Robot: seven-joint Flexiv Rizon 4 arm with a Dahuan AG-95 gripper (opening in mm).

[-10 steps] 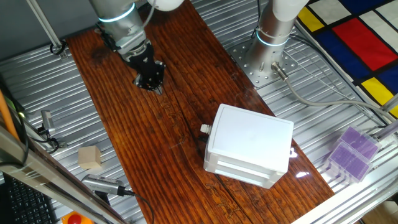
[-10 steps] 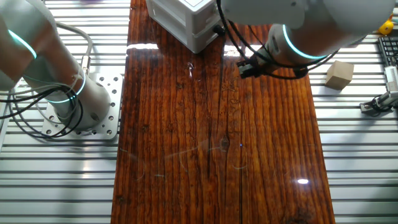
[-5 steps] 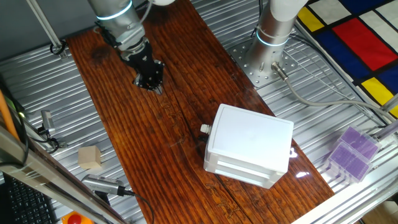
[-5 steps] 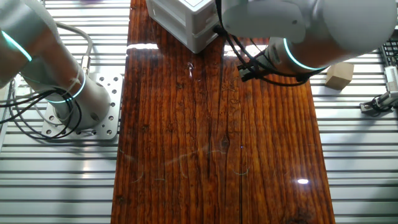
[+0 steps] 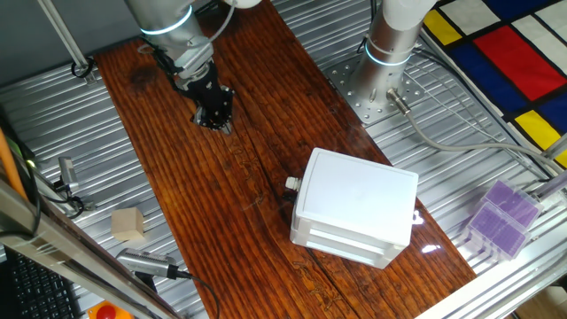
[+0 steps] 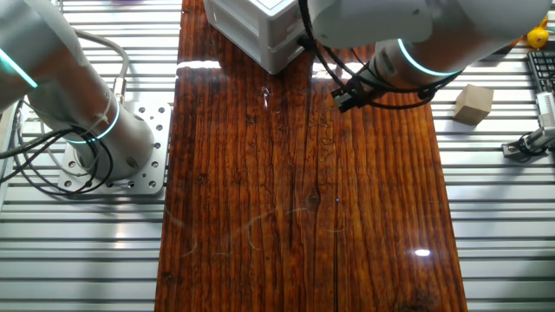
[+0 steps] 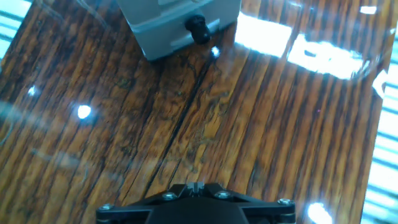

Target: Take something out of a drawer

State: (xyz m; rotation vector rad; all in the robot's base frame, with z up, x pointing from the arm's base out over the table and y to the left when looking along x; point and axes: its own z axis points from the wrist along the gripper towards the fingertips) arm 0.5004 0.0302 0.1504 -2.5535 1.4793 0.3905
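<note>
The white two-drawer box [image 5: 354,208] stands on the wooden board, both drawers pushed in. The upper drawer [image 5: 306,204] shows its small round knob [image 5: 291,184]; the knob also shows dark in the hand view [image 7: 199,28], and the box at the top edge of the other fixed view [image 6: 260,26]. The yellow object shows at the bottom left. My gripper [image 5: 215,120] hangs over the board well away from the box, its fingers [image 7: 196,186] pressed together and empty. It also shows in the other fixed view [image 6: 343,98].
A tan wooden cube [image 5: 128,224] lies on the metal table left of the board, also in the other fixed view [image 6: 473,104]. A purple plastic box [image 5: 501,217] sits at the right. The arm base [image 5: 383,53] stands behind the board.
The gripper has shifted only slightly over the board; the arm's wrist has turned a little. The box and drawers have not moved.
</note>
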